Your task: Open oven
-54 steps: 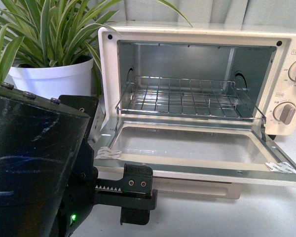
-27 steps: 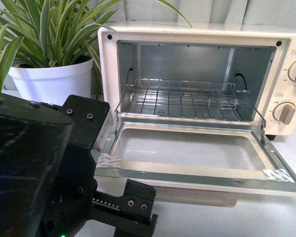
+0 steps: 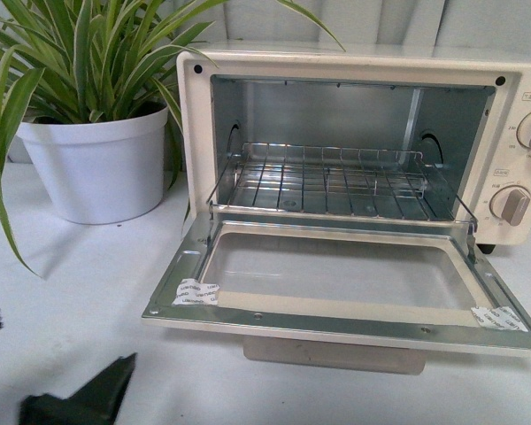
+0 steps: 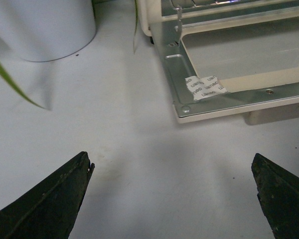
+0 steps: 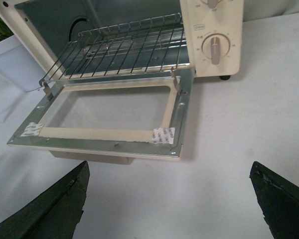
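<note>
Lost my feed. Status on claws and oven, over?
Left claw open, empty. Right claw open, empty. Oven door fully down, rack exposed. Nothing in the way.

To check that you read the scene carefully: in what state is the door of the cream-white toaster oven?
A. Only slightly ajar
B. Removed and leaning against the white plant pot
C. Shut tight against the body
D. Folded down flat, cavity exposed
D. The glass-window door of the cream-white toaster oven lies folded down in front of the cavity, and the wire rack inside shows in full.
</note>
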`<control>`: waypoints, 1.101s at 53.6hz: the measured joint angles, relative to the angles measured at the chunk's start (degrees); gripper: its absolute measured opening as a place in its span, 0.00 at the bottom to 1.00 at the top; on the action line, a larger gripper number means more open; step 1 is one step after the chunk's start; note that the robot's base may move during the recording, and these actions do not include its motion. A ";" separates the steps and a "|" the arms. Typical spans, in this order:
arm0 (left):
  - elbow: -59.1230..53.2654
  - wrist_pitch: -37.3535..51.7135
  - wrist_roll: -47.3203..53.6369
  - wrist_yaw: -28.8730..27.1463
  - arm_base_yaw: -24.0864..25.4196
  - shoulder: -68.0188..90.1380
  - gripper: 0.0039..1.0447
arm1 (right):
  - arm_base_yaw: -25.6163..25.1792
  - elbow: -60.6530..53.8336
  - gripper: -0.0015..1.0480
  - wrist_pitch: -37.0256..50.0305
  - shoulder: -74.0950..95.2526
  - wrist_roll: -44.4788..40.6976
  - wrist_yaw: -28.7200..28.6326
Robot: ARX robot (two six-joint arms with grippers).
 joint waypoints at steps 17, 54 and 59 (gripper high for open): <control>-7.43 -12.92 -1.33 -2.97 0.17 -27.67 0.94 | -7.39 -6.49 0.91 -0.68 -10.19 -2.75 -5.40; -10.95 -28.98 -0.76 5.01 16.41 -58.47 0.21 | -2.47 -14.84 0.15 5.07 -25.90 -11.37 13.18; -10.95 -30.14 -0.74 8.44 19.89 -59.67 0.06 | -2.47 -14.84 0.01 5.07 -25.90 -11.45 13.20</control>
